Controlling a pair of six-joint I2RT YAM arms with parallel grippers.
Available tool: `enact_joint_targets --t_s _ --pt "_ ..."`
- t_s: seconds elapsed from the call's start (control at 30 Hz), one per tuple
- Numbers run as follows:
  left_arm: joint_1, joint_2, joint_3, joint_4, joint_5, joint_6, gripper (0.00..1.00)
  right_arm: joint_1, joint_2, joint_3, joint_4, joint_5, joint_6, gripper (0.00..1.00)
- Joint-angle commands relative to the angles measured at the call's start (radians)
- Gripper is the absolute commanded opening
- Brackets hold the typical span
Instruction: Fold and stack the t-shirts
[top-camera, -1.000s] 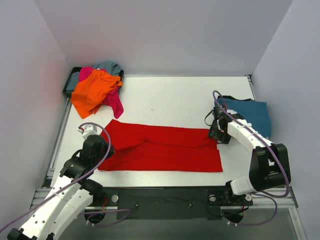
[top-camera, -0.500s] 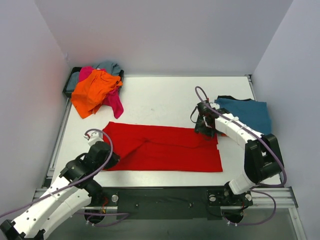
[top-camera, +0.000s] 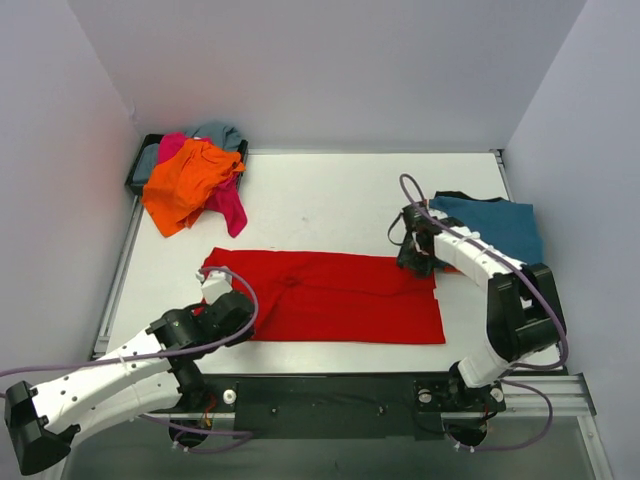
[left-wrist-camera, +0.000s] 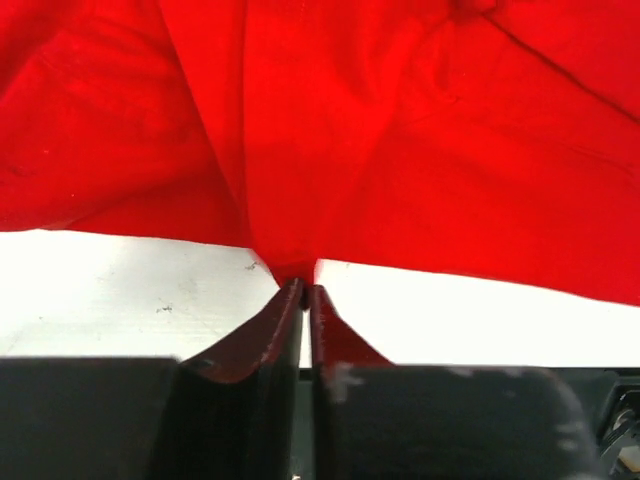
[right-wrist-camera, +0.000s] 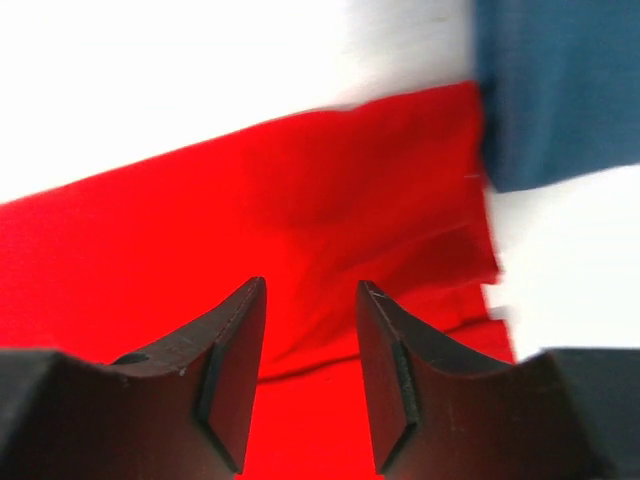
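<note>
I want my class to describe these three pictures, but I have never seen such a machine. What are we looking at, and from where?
Two robot arms are bolted at the near edge of a white table. One picture looks down from above; the other two come from a camera on each wrist. A red t-shirt lies spread out. A teal t-shirt lies at the right, and a heap of t-shirts at the far left. The left pincer is closed on the red shirt's edge. The right pincer is open over its other end.

Plain red t-shirt (top-camera: 340, 300), teal t-shirt (top-camera: 505, 230), white table (top-camera: 330, 200)
</note>
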Motion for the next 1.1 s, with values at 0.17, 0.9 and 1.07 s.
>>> enact_joint_targets --t_s 0.17,0.9,1.07 --pt "0.048 -0.039 0.221 -0.081 -0.175 0.087 0.6 -0.124 -0.062 -0.113 -0.021 0.012 -0.015 0.31" --pt "0.708 0.443 0.137 0.705 0.294 0.436 0.56 -0.141 -0.231 -0.158 -0.076 0.003 0.06 0.2" --pt "0.725 0.546 0.143 0.789 0.288 0.392 0.56 -0.162 -0.131 -0.13 -0.073 0.032 0.084 0.12"
